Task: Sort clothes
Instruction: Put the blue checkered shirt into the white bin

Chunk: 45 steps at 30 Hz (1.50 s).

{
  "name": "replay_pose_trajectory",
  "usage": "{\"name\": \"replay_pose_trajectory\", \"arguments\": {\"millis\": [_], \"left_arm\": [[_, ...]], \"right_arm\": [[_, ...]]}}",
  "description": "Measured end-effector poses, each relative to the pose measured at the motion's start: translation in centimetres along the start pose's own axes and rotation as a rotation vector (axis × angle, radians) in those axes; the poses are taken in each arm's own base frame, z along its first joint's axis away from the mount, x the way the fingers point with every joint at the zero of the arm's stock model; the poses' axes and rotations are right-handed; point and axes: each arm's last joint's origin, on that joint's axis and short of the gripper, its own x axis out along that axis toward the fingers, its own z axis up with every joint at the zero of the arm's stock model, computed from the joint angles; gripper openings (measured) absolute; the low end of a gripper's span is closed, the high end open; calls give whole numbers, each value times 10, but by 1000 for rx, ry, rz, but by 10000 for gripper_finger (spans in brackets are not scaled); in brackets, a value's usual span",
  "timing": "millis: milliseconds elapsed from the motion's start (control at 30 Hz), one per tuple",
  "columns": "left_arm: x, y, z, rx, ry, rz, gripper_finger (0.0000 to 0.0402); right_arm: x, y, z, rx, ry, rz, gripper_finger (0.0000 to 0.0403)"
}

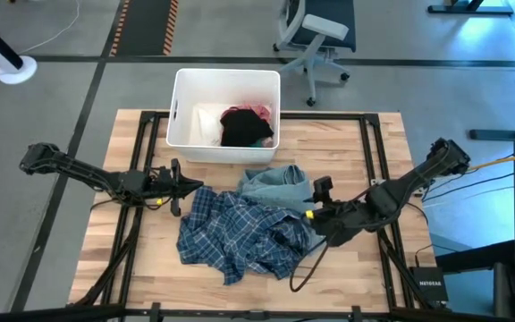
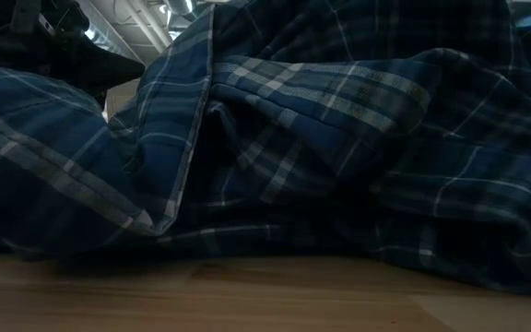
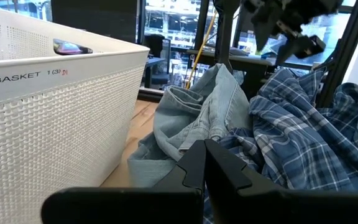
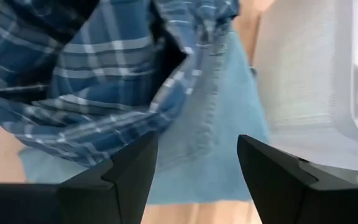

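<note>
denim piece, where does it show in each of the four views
High view: light blue denim piece at table centre, between the white bin and the plaid shirt.
Low view: not in it; only plaid shirt.
Left wrist view: centre, beside the bin.
Right wrist view: centre, beyond the open claw.
Shared landmark: the plaid shirt.

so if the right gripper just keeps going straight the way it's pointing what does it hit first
Most likely the light blue denim piece, which lies between the open right gripper's fingers, with the plaid shirt just beside it. Depth is hard to judge.
</note>
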Motion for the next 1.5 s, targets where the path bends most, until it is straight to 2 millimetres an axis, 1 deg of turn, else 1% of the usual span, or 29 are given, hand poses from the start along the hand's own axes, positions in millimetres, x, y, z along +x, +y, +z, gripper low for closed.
{"name": "replay_pose_trajectory", "arguments": {"millis": [133,333,500,667,767,933,1067,1333,1500], "left_arm": [[0,0,0,0,0,0,0],[0,0,0,0,0,0,0],[0,0,0,0,0,0,0],[0,0,0,0,0,0,0],[0,0,0,0,0,0,0],[0,0,0,0,0,0,0],[0,0,0,0,1,0,0],[0,0,0,0,0,0,0],[0,0,0,0,0,0,0]], "right_arm": [[12,8,-4,5,-14,43,241],[23,14,-7,11,-27,49,241],[34,20,-5,37,-82,34,241],[44,26,-1,-28,-121,10,241],[47,27,2,-29,-141,2,241],[47,27,8,-29,-189,-7,241],[48,24,8,-22,-187,-28,241],[55,13,11,59,-211,79,241],[60,12,21,68,-289,117,241]]}}
